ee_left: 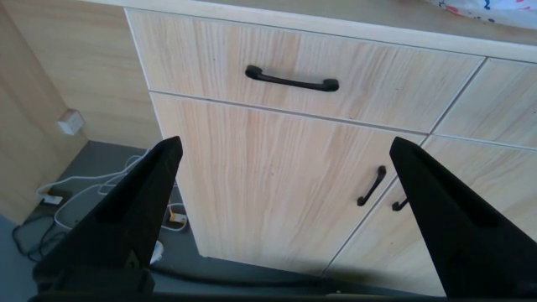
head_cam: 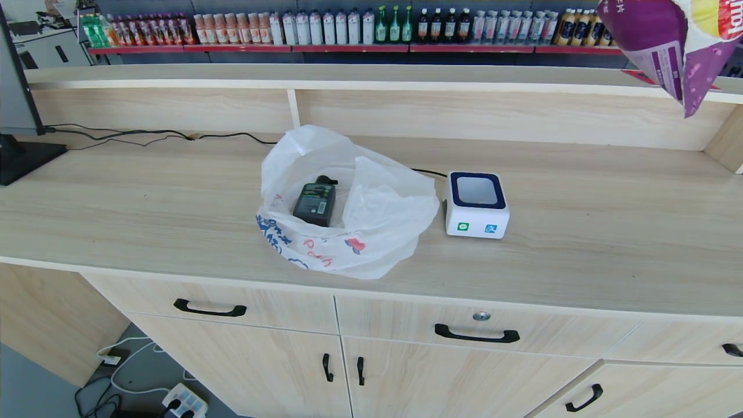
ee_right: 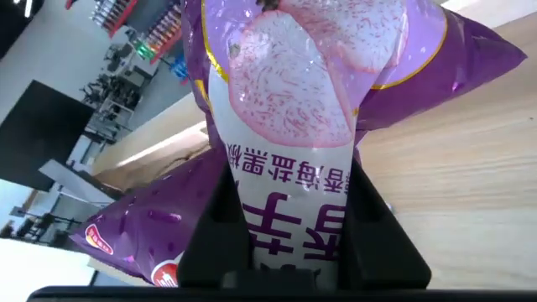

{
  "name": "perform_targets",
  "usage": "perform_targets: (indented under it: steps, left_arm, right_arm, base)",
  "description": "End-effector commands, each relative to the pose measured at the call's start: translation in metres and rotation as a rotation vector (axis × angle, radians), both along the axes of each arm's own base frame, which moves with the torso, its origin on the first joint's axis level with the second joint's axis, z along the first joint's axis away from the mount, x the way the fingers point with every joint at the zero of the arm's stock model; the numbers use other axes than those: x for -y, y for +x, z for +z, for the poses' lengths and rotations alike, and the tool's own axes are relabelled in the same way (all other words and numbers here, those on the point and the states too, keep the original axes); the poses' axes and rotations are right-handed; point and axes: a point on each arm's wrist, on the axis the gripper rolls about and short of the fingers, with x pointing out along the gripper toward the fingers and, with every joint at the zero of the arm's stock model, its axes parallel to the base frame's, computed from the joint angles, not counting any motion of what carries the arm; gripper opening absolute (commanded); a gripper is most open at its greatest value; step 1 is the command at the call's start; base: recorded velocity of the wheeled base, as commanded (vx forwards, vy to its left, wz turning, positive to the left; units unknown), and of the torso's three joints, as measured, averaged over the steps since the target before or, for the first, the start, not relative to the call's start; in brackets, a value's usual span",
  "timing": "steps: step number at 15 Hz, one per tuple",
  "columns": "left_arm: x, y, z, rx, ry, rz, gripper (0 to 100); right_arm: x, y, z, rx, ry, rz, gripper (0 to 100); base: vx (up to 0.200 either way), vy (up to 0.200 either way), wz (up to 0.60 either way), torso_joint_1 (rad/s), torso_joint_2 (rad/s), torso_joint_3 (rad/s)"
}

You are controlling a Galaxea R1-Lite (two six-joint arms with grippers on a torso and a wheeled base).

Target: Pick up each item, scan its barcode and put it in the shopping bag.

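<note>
1. Gripping purple chip bag [head_cam: 673, 40], right claw [ee_right: 294, 226] holds it high, well apart from scanner [head_cam: 476, 203].
2. Left claw [ee_left: 283, 147] open, low by cabinet [ee_left: 210, 59].
3. Risk: crinkled foil hides barcode; loose shopping bag [head_cam: 383, 215] on worktop [head_cam: 580, 249] may collapse shut.

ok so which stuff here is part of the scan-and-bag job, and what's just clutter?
Job: purple snack bag held in the right gripper; scanner; shopping bag with a dark item inside.
Lying about: monitor stand; cables; shelf of drinks behind the counter.
</note>
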Motion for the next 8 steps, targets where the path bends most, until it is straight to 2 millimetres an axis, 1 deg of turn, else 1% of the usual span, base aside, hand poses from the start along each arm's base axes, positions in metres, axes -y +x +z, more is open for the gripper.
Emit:
perform_targets:
  steps: [1, 2, 4, 5, 6, 8]
  left_arm:
    - [0.000, 0.000, 0.000, 0.000, 0.000, -0.002, 100]
    - [0.000, 0.000, 0.000, 0.000, 0.000, 0.002, 100]
    - [0.000, 0.000, 0.000, 0.000, 0.000, 0.000, 100]
    - [0.000, 0.000, 0.000, 0.000, 0.000, 0.002, 100]
    - [0.000, 0.000, 0.000, 0.000, 0.000, 0.000, 100]
    - [0.000, 0.000, 0.000, 0.000, 0.000, -0.002, 100]
  right_arm:
    - [-0.021, -0.037, -0.022, 0.051, 0.122, 0.105, 0]
    - [-0.025, -0.039, -0.034, 0.075, 0.135, 0.127, 0]
    - [-0.035, -0.033, -0.071, 0.072, 0.212, 0.180, 0]
    - [-0.037, -0.032, -0.082, 0.076, 0.254, 0.197, 0]
    - [-0.039, -0.033, -0.086, 0.090, 0.307, 0.218, 0]
    - [-0.045, -0.045, -0.092, 0.100, 0.409, 0.284, 0]
  base:
    - [0.000, 0.000, 0.00, 0.000, 0.00, 0.000]
    - [0.000, 0.000, 0.00, 0.000, 0.00, 0.000]
    - [0.000, 0.000, 0.00, 0.000, 0.00, 0.000]
    - [0.000, 0.000, 0.00, 0.000, 0.00, 0.000]
    - [0.000, 0.000, 0.00, 0.000, 0.00, 0.000]
    - [0.000, 0.000, 0.00, 0.000, 0.00, 0.000]
